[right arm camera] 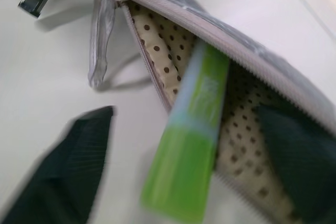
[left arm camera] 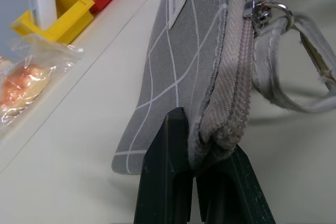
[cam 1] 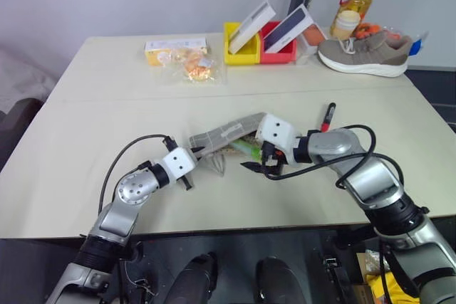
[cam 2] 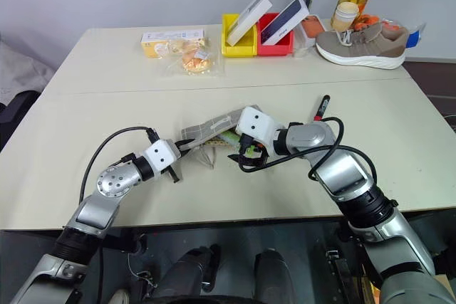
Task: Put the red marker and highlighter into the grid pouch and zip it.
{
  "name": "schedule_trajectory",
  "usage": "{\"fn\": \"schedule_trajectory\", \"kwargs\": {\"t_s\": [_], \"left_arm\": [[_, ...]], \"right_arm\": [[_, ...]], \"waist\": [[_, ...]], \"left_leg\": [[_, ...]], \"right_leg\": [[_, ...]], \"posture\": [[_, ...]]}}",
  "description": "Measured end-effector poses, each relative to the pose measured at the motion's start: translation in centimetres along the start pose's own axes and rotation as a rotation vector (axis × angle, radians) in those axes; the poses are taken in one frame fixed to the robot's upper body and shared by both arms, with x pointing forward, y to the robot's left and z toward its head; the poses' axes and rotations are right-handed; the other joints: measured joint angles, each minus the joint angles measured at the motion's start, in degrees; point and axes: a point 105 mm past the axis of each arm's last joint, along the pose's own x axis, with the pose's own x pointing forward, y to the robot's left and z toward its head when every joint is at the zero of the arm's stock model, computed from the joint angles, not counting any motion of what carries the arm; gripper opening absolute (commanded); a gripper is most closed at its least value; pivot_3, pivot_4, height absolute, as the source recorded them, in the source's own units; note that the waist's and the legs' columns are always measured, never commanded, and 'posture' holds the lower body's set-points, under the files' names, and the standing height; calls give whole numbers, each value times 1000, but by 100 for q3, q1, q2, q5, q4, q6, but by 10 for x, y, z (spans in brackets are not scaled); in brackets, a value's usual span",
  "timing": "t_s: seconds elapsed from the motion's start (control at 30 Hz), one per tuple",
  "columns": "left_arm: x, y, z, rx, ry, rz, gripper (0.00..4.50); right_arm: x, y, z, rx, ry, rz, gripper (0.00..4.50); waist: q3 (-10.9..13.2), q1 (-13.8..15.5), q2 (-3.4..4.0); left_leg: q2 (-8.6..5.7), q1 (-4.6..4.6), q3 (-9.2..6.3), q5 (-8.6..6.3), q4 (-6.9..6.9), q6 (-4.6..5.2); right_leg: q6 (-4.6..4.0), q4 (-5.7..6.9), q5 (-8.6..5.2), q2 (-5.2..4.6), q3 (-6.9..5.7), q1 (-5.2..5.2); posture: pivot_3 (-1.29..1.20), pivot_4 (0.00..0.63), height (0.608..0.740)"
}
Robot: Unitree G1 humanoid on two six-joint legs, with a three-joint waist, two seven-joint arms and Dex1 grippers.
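Pinching the zipper-end corner of the grid pouch (left arm camera: 181,61), the left gripper (cam 1: 194,153) has its two black fingers pressed together on the fabric edge; the pouch lies mid-table, lifted slightly at that corner, with its pull cord (left arm camera: 294,85) hanging loose beside the zipper slider.

Pouch mouth is open, showing a dotted lining. The highlighter (right arm camera: 191,135) lies partly inside the mouth, its light green end sticking out toward the near edge of the table.

The right gripper (right arm camera: 184,182) sits at the open mouth with its jaws spread wide, one finger outside the pouch on the table side, the other inside the opening; the highlighter lies between them, not gripped.

The red marker (cam 1: 328,116) lies on the table (cam 1: 107,105) right of the pouch, a short way from it.

Far edge: snack packets (cam 1: 187,58), yellow and red bins (cam 1: 258,49), a shoe (cam 1: 365,53) at the far right corner.
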Motion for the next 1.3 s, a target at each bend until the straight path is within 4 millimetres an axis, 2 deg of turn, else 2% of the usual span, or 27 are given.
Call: {"fn": "schedule_trajectory", "kwargs": {"t_s": [0.17, 0.37, 0.43, 0.53, 0.6, 0.7, 0.83, 0.93, 1.13, 1.23, 1.3], "left_arm": [[3, 3, -5, -92, 24, 69, 0], [8, 4, -7, -178, 55, 126, 0], [12, 3, -8, -214, 66, 153, 0], [17, 2, -7, -258, 75, 192, 0], [19, 4, -7, -272, 84, 212, 0], [23, 9, -3, -272, 78, 233, 0], [24, 10, -2, -274, 76, 237, 0], [24, 10, -2, -275, 76, 239, 0], [24, 11, -2, -276, 76, 246, 0], [24, 11, -2, -278, 76, 248, 0], [24, 11, -3, -282, 77, 249, 0]], "right_arm": [[-32, -21, 14, 6, -74, -82, 4429], [-53, -33, -5, 126, -75, -161, 4429], [-59, -54, -22, 240, -72, -287, 4429], [-70, -83, -68, 474, -25, -511, 4429], [-72, -92, -95, 588, 13, -622, 4429], [-71, -98, -124, 683, 63, -760, 4429], [-64, -102, -141, 737, 91, -852, 4429], [-58, -105, -147, 769, 87, -890, 3555], [-57, -109, -148, 776, 67, -927, 359], [-58, -111, -145, 737, 65, -931, 364], [-61, -113, -137, 625, 85, -895, 364]], "waist": [[0, 6, -2], [0, -1, -2], [-1, 2, -4], [-1, 14, -4], [-1, 4, -3], [-1, -16, -3], [-1, -17, 1], [-1, -16, 0], [-1, -20, 1], [-1, -21, 1], [0, -21, 4]], "left_leg": [[0, -1, 0, 0, 1, 0], [0, 0, 1, 0, 2, 1], [0, 2, 2, 0, 7, 1], [-1, 3, 1, 1, 9, 1], [-1, 3, 2, 1, 8, 1], [-1, 3, 4, 2, 6, 0], [-1, 3, 6, 3, 6, 0], [-1, 3, 6, 3, 7, 0], [-1, 3, 6, 3, 7, 0], [-1, 3, 6, 3, 7, 0], [-3, 3, 7, 3, 7, 0]], "right_leg": [[1, -3, 0, 0, -3, 4], [0, -3, 0, -1, -3, 5], [0, -3, 1, 0, -3, 11], [0, -3, 2, 1, -3, 13], [0, -1, 2, 1, -3, 11], [-1, 0, 2, 1, -3, 9], [-1, 0, 2, 1, -1, 9], [-1, 0, 2, 1, -1, 11], [-1, 0, 2, 2, -1, 11], [-1, 0, 2, 2, -1, 11], [-1, 0, 2, 1, 0, 9]], "posture": [[0, 150, 740], [0, 150, 740], [0, 150, 740], [0, 150, 740], [0, 150, 740], [0, 150, 740], [0, 150, 740], [0, 150, 740], [0, 150, 740], [0, 150, 740], [0, 150, 740]]}}
